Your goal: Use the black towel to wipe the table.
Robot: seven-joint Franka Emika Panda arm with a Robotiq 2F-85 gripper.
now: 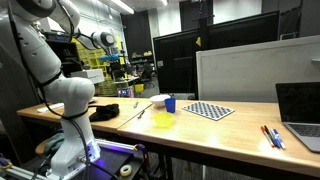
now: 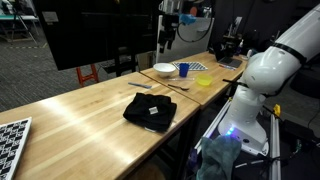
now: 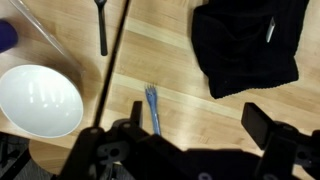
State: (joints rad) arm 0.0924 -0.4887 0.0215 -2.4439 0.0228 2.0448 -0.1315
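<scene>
Fingers [image 3: 272,135] spread wide apart and empty, hanging above the tabletop [image 3: 170,60].

In the wrist view the black towel [image 3: 245,45] lies crumpled on the wood, well to the upper right of the white bowl [image 3: 38,100] and clear of the fingers. A blue fork [image 3: 153,110] lies between bowl and towel, nearer the towel, and a black utensil [image 3: 101,25] lies above the bowl. In an exterior view the towel [image 1: 105,111] sits between the bowl [image 1: 158,100] and the robot's base. A blue cup [image 1: 170,103] stands just beside the bowl, and a yellow dish [image 1: 163,121] lies near it, toward the front edge.
</scene>
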